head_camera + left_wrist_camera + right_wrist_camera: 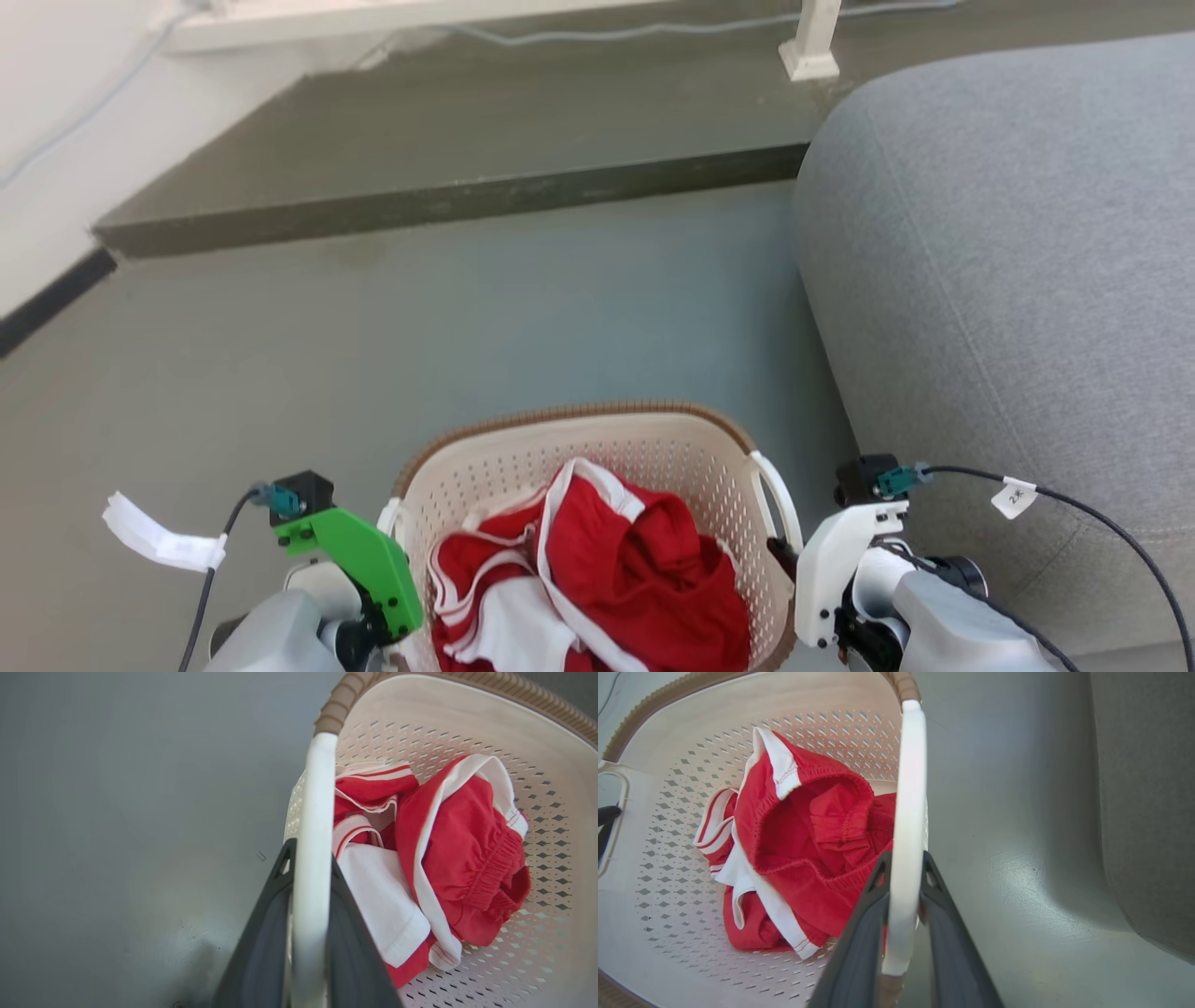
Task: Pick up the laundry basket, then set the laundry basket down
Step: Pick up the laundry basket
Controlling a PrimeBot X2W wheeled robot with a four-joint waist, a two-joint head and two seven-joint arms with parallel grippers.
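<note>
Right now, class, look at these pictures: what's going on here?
The robot grips the laundry basket with both arms: the left gripper is shut on its left handle, the right gripper on its right handle. Red and white clothes lie inside. It is over grey floor beside a grey sofa; whether it is lifted cannot be told.

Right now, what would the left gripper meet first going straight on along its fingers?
Left gripper clamps the white side handle; sliding on, it likely meets the brown woven-look rim of the cream perforated laundry basket. Depth unclear.
</note>
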